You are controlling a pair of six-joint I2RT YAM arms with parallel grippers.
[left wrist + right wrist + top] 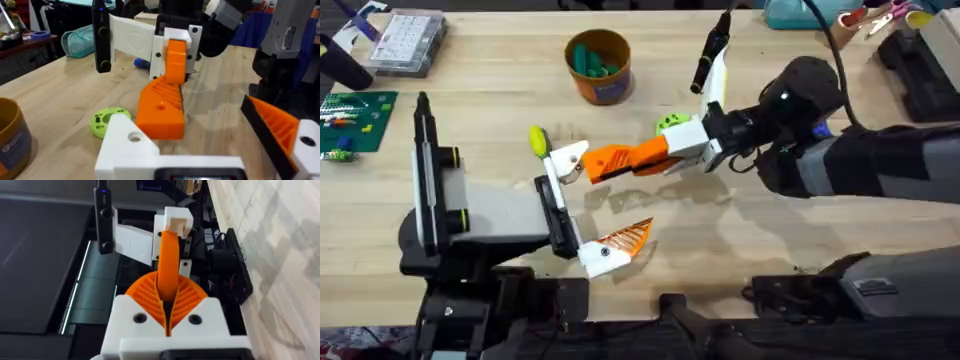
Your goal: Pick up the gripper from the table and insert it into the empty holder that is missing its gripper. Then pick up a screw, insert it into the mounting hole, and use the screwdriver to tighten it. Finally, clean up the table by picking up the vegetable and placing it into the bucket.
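The gripper, a solid orange wedge, hangs well above the table with my right gripper shut on its narrow end. Its wide end is against the holder, the bare white mount with the mounting hole on my left arm's black rail. I cannot tell whether it is seated. My right gripper's ribbed pads clamp the orange gripper. My left gripper stands open, its other mount bearing a ribbed orange finger. The bucket stands behind, with green pieces inside. A small yellow-green vegetable lies beside the holder.
A lime-green disc lies on the table under the right gripper. A black pen-shaped tool on a white bracket sticks out from the right wrist. A clear parts box and a green board sit at far left.
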